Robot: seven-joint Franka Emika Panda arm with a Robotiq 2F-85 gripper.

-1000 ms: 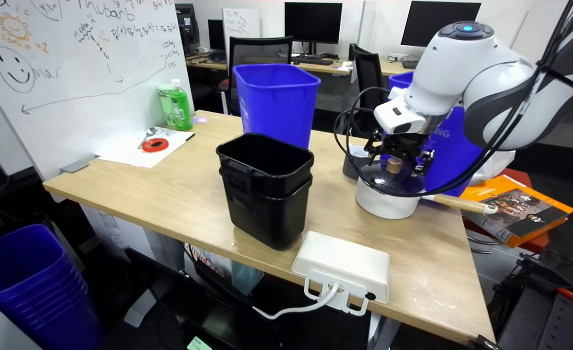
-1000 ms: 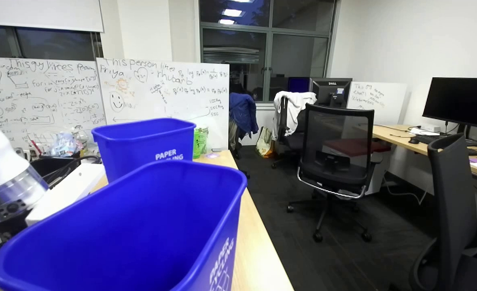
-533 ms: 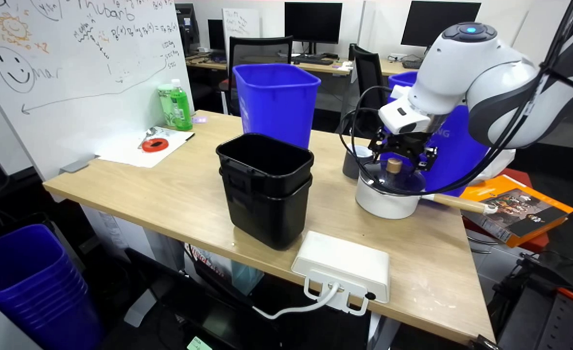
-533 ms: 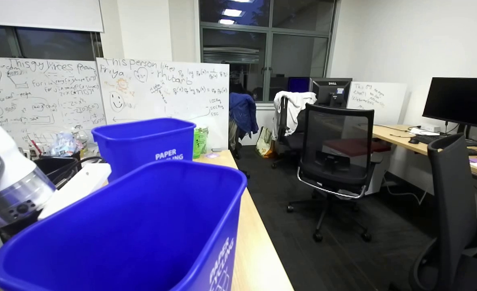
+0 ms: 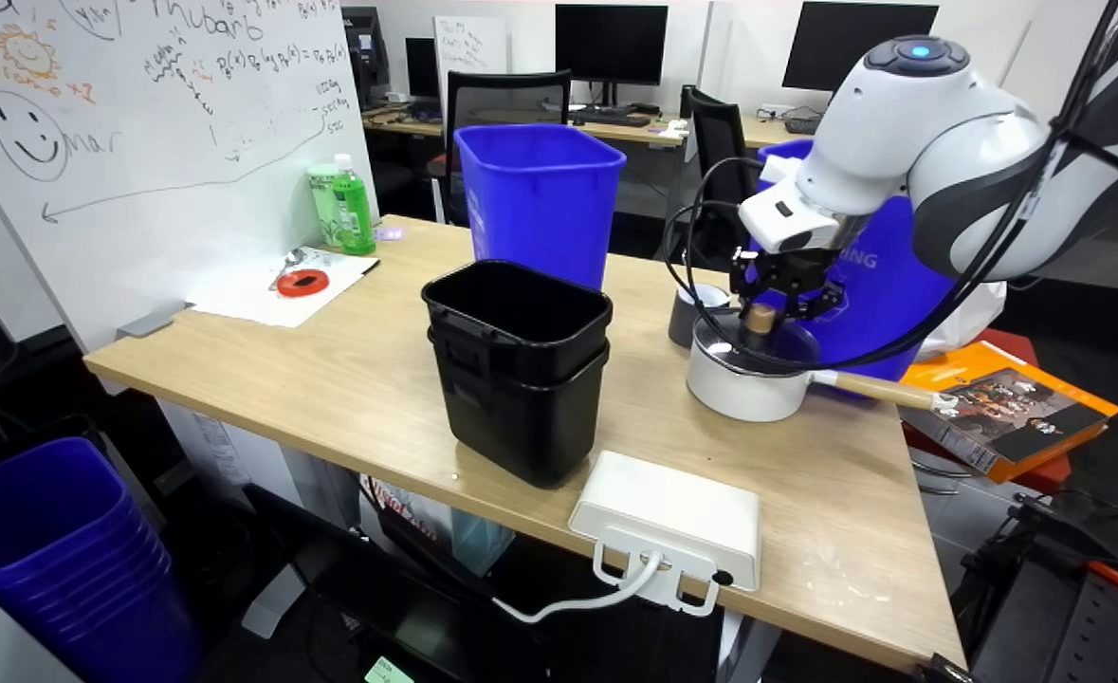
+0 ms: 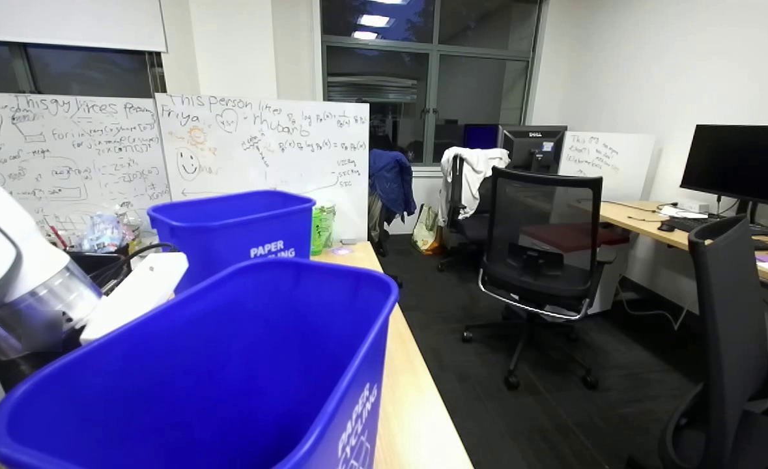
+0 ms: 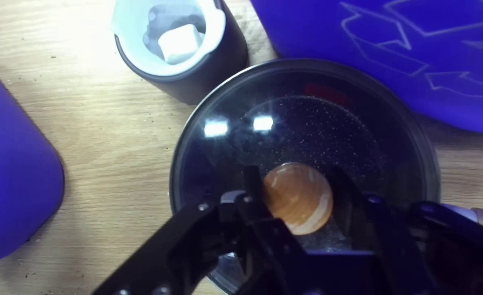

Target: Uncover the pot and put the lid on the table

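The white pot point(image 5: 746, 394), with its wooden handle point(image 5: 876, 389), stands on the wood-coloured table point(image 5: 369, 379). Its round glass lid point(image 7: 233, 159) with a metal rim still lies on top, looking dark in the wrist view. My gripper point(image 5: 765, 311) comes down over the middle of the lid. Its black fingers close in from both sides on the wooden knob point(image 7: 300, 198), which fills the gap between them in the wrist view. A blue bin hides gripper, lid and pot in an exterior view, where only part of the arm point(image 6: 45, 306) shows.
A dark grey cup point(image 7: 225, 69) with a pale inside stands close beside the pot. Just behind the pot is a blue bin point(image 5: 867, 294); another blue bin point(image 5: 544, 209) and a black bin point(image 5: 530, 417) stand farther along. Black cables loop from the arm across the lid.
The jaws have come together from wide apart onto the knob. The pot with its lid has shifted slightly left and back in an exterior view, and the arm has shifted a little.
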